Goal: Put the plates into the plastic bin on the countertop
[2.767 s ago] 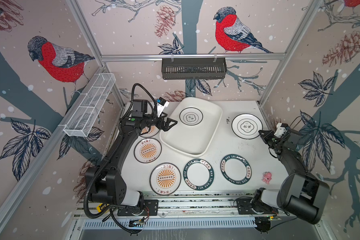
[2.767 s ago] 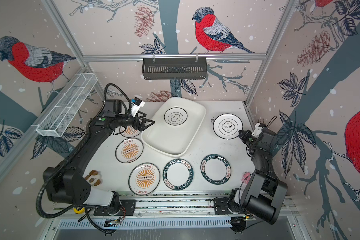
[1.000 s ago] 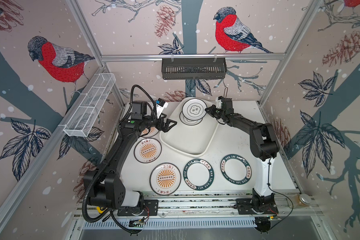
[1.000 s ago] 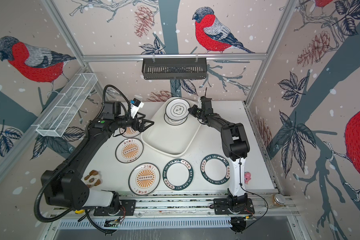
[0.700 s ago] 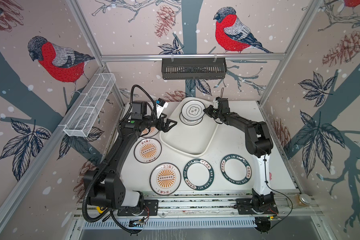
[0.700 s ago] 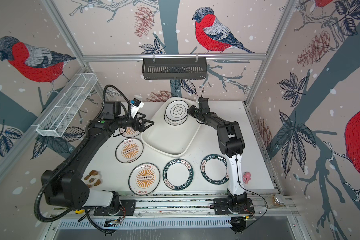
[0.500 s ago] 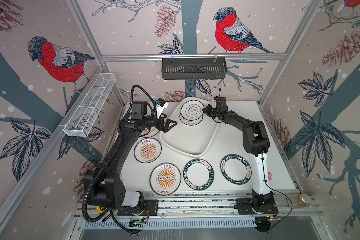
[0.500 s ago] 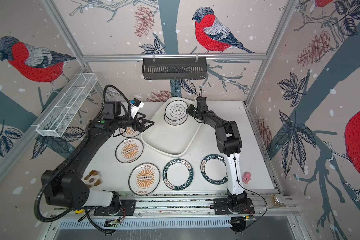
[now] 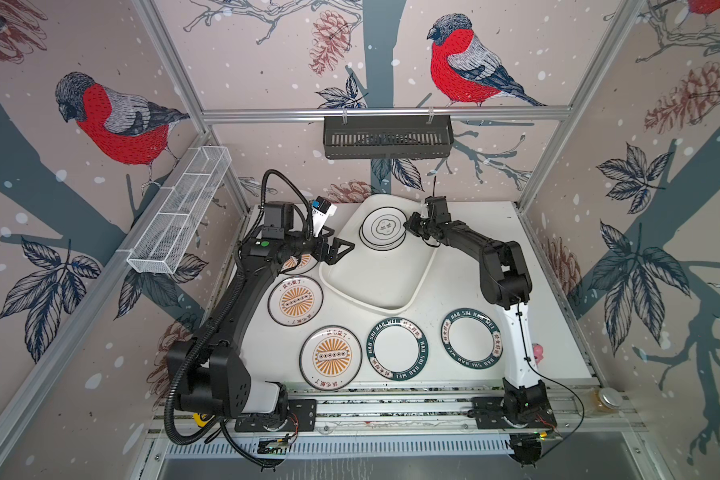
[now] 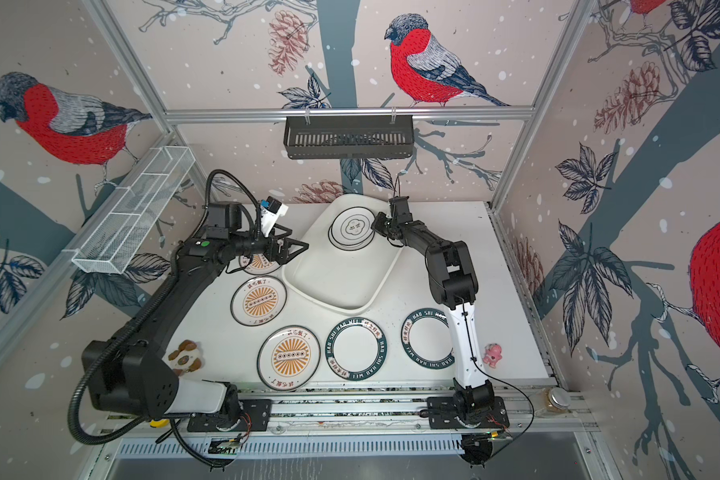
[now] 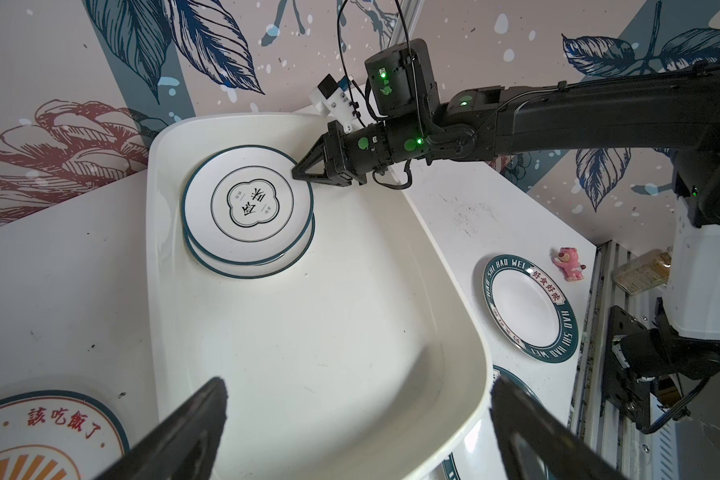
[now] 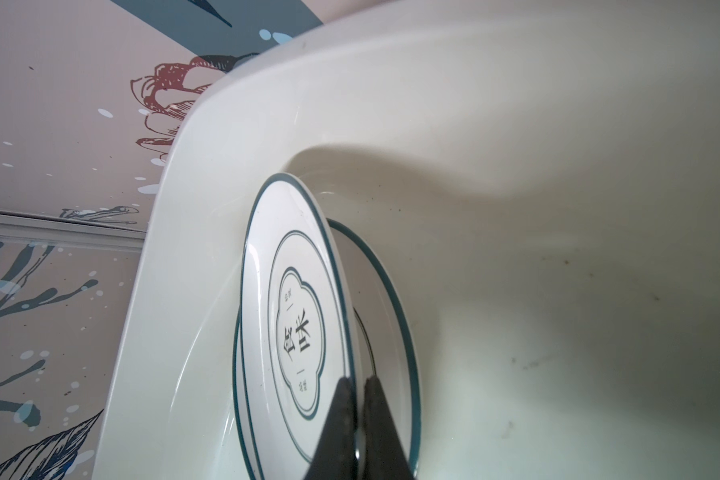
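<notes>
To the left, the left pincer [image 9: 341, 251] hangs empty with its jaws spread wide over the near-left edge of the plastic bin [image 11: 308, 332]. The sunburst plates [image 9: 295, 301] lie below and beside it on the table [image 9: 558, 257]. In the bin's far corner, the upper cloud plate [image 11: 248, 203] sits slightly off-centre over the lower cloud plate [image 11: 267, 268] and looks tilted in the right wrist view. The right pincer [image 11: 299, 172] is pinched tight on that upper plate's rim. The step in hand appears to be setting this plate down. The held edge should sink until the two plates nest flat. Only then should the jaws part and draw back level, clear of the bin wall, so the rim is not dragged. The green-banded plates [image 9: 398, 349] lie on the table, nearer the front.
</notes>
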